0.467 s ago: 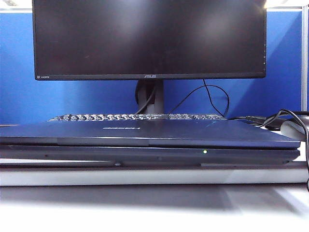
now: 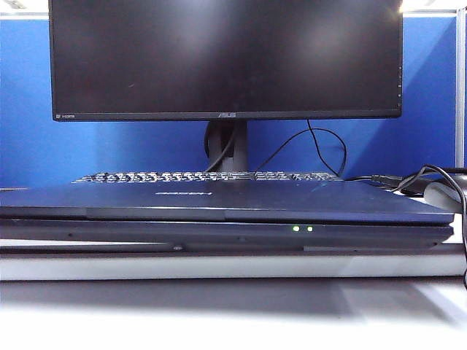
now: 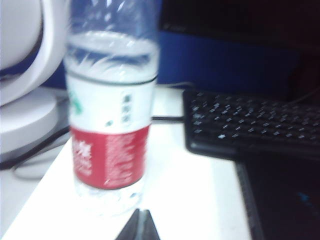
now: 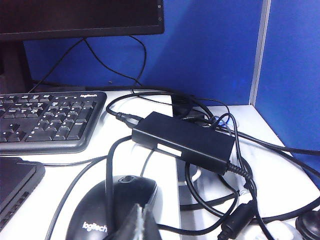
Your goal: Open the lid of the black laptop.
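The lid (image 2: 219, 200) lies shut on the black laptop (image 2: 226, 235), monitor (image 2: 226, 58) at twelve o'clock. Left gripper (image 3: 140, 226) and right gripper (image 4: 142, 224) have their tips together, holding nothing.

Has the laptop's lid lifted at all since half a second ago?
No. In the exterior view the lid lies flat on the black laptop, at the same height against the ASUS monitor stand. Only a second green light has appeared.
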`<state>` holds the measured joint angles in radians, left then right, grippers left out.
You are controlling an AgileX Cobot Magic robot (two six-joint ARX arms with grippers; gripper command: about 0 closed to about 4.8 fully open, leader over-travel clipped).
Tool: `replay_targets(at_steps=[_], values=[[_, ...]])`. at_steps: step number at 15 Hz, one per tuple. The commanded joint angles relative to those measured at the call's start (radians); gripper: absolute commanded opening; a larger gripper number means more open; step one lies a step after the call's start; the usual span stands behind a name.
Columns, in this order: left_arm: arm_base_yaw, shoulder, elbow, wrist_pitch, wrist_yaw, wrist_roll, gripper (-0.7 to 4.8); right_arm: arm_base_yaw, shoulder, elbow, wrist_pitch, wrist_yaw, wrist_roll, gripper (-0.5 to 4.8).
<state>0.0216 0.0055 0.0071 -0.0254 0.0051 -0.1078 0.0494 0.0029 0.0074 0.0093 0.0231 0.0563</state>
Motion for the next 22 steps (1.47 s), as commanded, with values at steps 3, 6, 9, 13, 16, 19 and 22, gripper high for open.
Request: replay_targets(at_steps=[3,6,9,13,16,19,22], values=[[-0.002,-0.002,0.000,0.050,0.306,-0.467,-0.05,0.002,-0.002,-0.007,0.143,-0.290,0.388,-0.01],[-0.004,-0.002,0.013,0.233,0.610,-0.561,-0.05,0.002,-0.002,0.015,0.360,-0.451,0.542,0.13],[-0.005,-0.002,0.103,0.238,0.676,-0.610,-0.05,0.003,-0.002,0.136,0.314,-0.525,0.577,0.08],[-0.019,0.011,0.216,0.100,0.848,-0.601,-0.05,0.003,0.001,0.297,0.160,-0.655,0.576,-0.04],[-0.019,0.054,0.254,0.062,0.848,-0.600,-0.05,0.002,0.048,0.419,0.045,-0.692,0.571,-0.05],[-0.019,0.200,0.312,0.026,0.919,-0.575,-0.05,0.001,0.202,0.579,-0.092,-0.747,0.484,-0.04],[-0.020,0.322,0.354,-0.072,0.957,-0.467,-0.05,0.002,0.352,0.619,-0.156,-0.837,0.452,-0.05]])
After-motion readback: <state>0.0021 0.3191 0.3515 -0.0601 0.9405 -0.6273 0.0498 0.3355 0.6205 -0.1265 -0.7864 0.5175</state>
